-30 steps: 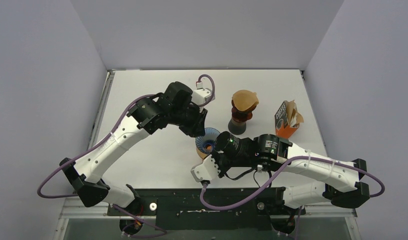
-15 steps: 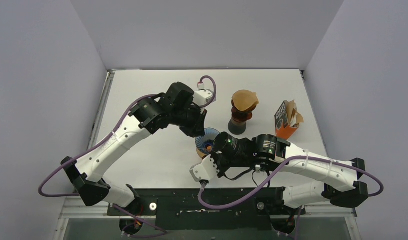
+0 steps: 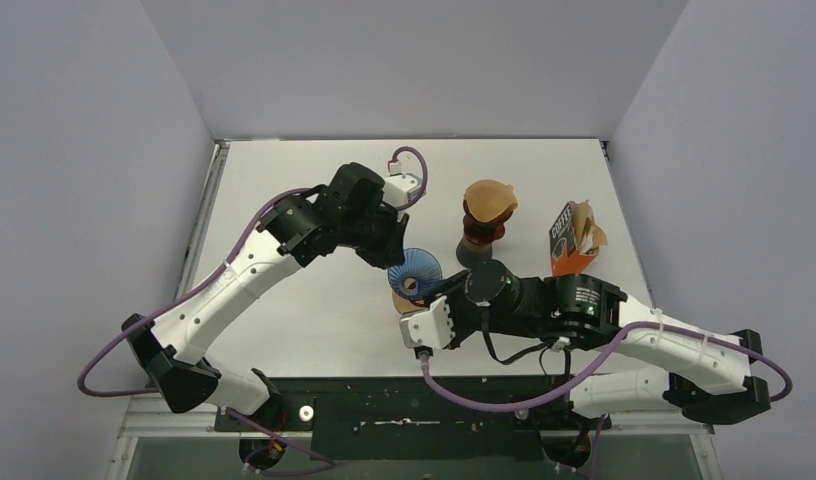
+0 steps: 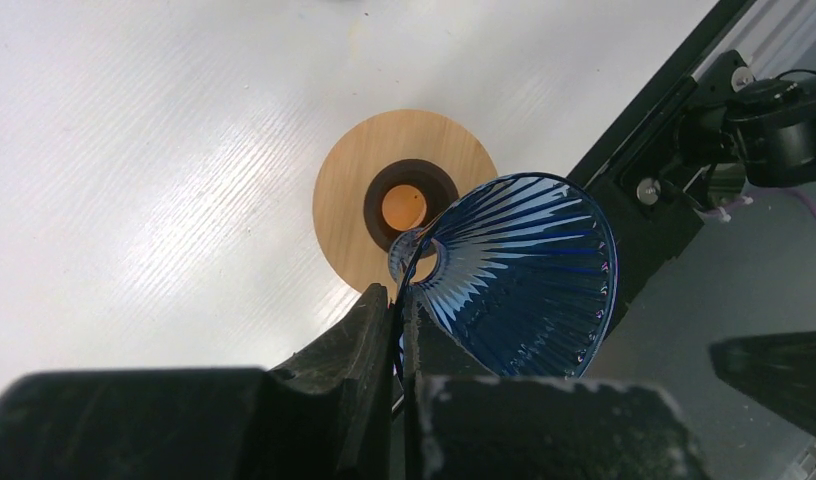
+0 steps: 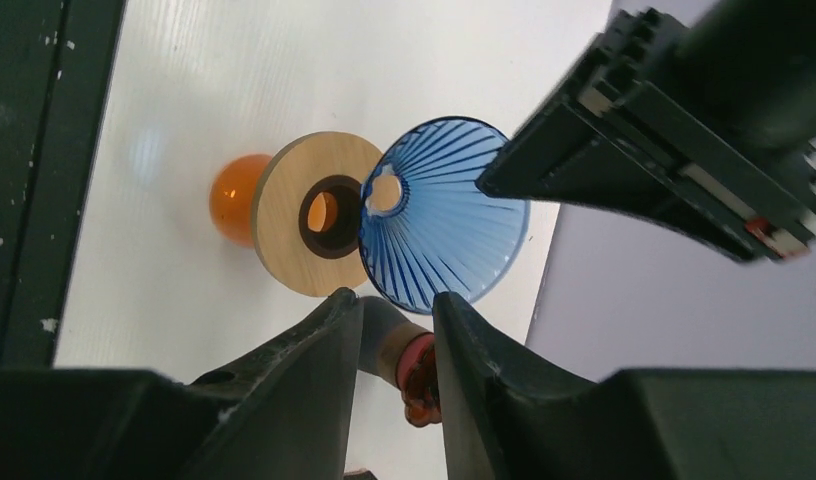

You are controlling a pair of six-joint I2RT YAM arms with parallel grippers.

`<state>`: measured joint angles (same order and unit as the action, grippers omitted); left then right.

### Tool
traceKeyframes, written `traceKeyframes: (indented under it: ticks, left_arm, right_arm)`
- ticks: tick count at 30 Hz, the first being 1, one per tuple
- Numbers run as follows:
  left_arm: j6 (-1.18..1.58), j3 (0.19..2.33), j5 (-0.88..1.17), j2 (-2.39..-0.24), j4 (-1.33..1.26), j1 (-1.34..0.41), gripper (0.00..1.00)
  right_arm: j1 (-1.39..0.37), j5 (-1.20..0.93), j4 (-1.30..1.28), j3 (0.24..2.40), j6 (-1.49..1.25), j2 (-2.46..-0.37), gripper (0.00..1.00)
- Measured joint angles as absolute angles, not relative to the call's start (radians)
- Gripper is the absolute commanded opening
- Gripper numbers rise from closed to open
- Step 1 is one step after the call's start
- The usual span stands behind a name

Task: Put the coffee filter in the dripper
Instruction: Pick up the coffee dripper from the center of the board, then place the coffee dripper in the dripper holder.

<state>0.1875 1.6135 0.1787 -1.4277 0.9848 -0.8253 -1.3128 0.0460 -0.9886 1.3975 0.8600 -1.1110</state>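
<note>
From above, a white table (image 3: 304,180) sits between plain grey walls (image 3: 84,150), with a black rail (image 3: 384,395) along its near edge. The left gripper (image 3: 392,255) is clamped on the rim of the blue dripper (image 3: 416,268), which hangs tilted just above a wooden ring (image 3: 401,302). The right gripper (image 3: 436,293) is just beside them with its jaws apart, holding nothing. Behind them, a brown paper filter (image 3: 490,197) sits on top of an amber stand (image 3: 481,232). More filters stick out of an orange box (image 3: 562,242) to its right.

In the left wrist view, the left gripper (image 4: 396,300) pinches the blue dripper (image 4: 519,275) by its edge. The cone is tipped on its side with its narrow end over the wooden ring (image 4: 349,210), which sits on top of an orange server.

In the right wrist view, the right gripper (image 5: 396,300) has a clear gap between its fingers (image 5: 334,345), which close on nothing. Beyond them, the blue dripper (image 5: 454,230) is held clear of the wooden ring (image 5: 284,235), and the orange server (image 5: 234,200) shows behind the ring.

A second ago the right gripper held the blue dripper above the ring. Since then it has been passed to the left gripper. The left jaws have closed on it, the right jaws have opened, and the right arm has risen a little.
</note>
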Motion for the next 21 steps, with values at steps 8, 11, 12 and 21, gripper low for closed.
traceKeyframes:
  ticks: [8,11,12,21]
  left_arm:
    - [0.206,1.489,0.209,-1.369,0.906,-0.733,0.0]
    - [0.21,1.451,0.223,-1.332,0.869,-0.723,0.0]
    - [0.214,1.443,0.228,-1.319,0.86,-0.722,0.0]
    - [0.24,1.388,0.282,-1.246,0.786,-0.703,0.0]
  right_arm:
    - [-1.315,0.17,-0.857,1.373,0.614,-1.031,0.49]
    - [-1.299,0.234,-0.815,1.372,0.485,-1.035,0.48]
    - [-1.288,0.252,-0.805,1.374,0.441,-1.043,0.48]
    - [-0.996,0.236,-0.827,1.419,0.101,-1.191,0.52]
